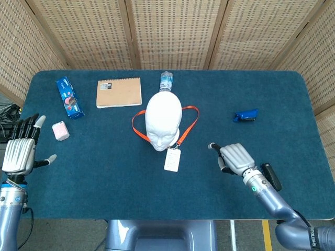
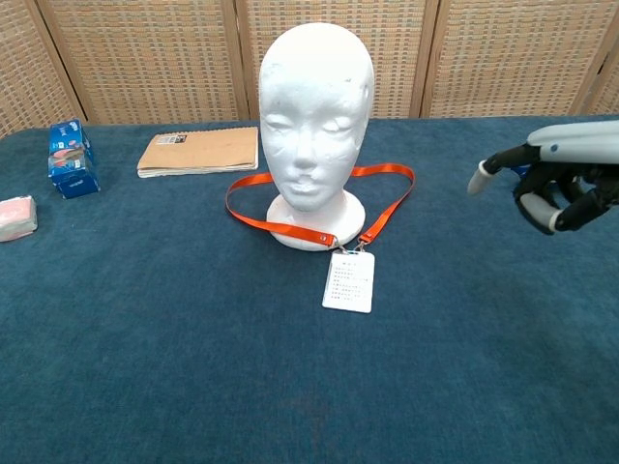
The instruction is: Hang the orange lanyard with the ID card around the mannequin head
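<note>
Lanyard [image 1: 188, 121] loops mannequin head [image 1: 163, 119] (card [image 1: 171, 159] toward robot).

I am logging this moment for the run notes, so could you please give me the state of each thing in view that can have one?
Orange lanyard: looped around the base of the mannequin head, lying on the table.
White ID card: flat on the table, clipped to the lanyard.
White foam mannequin head: upright.
Brown notebook: closed, flat.
Left hand: fingers spread, holding nothing.
Right hand: most fingers curled, holding nothing.
</note>
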`<state>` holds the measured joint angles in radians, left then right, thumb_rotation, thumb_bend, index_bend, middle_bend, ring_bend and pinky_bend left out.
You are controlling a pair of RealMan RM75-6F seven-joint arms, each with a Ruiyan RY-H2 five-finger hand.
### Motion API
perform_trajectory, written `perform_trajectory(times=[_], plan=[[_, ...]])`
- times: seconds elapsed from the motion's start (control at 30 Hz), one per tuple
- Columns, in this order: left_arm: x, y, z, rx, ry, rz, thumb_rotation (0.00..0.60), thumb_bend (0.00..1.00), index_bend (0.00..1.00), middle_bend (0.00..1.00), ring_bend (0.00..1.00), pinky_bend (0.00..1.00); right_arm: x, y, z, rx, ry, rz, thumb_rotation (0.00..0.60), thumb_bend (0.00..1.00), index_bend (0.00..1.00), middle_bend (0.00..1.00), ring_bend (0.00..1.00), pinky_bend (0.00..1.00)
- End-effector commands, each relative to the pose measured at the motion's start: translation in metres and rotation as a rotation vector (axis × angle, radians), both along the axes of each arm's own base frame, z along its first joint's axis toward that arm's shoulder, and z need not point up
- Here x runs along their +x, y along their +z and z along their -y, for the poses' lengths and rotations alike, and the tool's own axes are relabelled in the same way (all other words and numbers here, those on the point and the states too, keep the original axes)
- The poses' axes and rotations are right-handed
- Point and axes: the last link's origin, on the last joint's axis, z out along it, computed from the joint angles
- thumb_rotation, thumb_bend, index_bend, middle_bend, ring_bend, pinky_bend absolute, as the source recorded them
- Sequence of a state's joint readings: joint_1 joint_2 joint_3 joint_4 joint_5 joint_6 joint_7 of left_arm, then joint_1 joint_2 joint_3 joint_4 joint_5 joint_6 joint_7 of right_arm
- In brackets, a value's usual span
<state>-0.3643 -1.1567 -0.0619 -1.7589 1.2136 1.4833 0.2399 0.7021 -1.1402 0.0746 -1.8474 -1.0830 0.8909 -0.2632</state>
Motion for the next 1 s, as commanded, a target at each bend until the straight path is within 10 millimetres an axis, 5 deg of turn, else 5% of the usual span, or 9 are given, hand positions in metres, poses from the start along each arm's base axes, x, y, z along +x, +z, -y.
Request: perform_trajectory(times=[0.03,0.7,1.0], plan=[[-0.002,-0.001,0.006,-0.004,-0.004,0.006,0.600,0.00,0.00,0.00,0.00,0.00,0.013,-0.025,-0.004,0.079,0.051,-0.004,0.600,0.89,0.24,0.72,0.60,0.73],[-0.014,-0.003,0.003,-0.035,0.047,-0.019,0.600,0.00,0.00,0.00,0.00,0.00,0.061,-0.132,0.012,0.231,0.076,-0.039,0.600,0.89,0.26,0.72,0.61,0.73],[-0.017,-0.002,0.001,-0.041,0.051,-0.013,0.600,0.00,0.00,0.00,0.00,0.00,0.061,-0.146,0.008,0.249,0.070,-0.096,0.600,0.89,0.30,0.72,0.61,0.73]])
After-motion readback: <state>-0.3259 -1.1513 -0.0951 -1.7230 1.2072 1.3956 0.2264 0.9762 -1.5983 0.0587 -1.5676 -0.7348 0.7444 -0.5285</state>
